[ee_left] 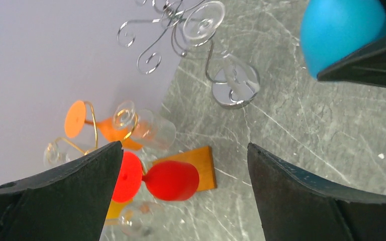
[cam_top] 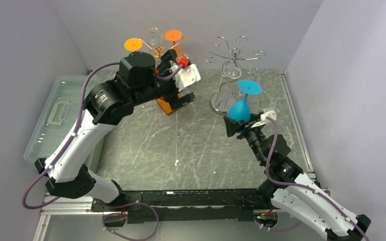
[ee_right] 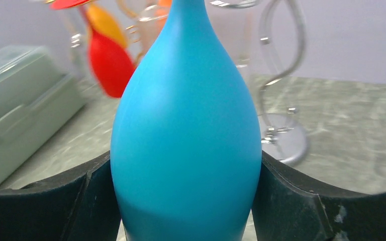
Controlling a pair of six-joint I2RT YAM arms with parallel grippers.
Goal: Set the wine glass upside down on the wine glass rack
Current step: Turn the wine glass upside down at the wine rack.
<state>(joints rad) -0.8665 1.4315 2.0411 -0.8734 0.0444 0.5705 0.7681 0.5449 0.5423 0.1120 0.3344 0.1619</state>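
A blue wine glass point(cam_top: 240, 109) is held upside down, its round foot point(cam_top: 250, 88) on top. My right gripper point(cam_top: 238, 123) is shut on its bowl, and the bowl point(ee_right: 186, 125) fills the gap between both pads in the right wrist view. It hangs just in front of the silver wire wine glass rack point(cam_top: 234, 56), close to that rack's round base point(cam_top: 221, 103). My left gripper point(ee_left: 183, 165) stands open and empty beside a red glass point(ee_left: 171, 179) that hangs foot-up on a gold wire rack point(ee_left: 93, 125). The blue glass point(ee_left: 339, 32) also shows at the left wrist view's top right.
The gold rack stands on an orange wooden base point(cam_top: 168, 105) at the back, with two orange glasses point(cam_top: 133, 44) and clear ones hanging on it. A clear plastic lidded box point(cam_top: 60, 110) sits along the table's left side. Grey walls close in the back and the sides.
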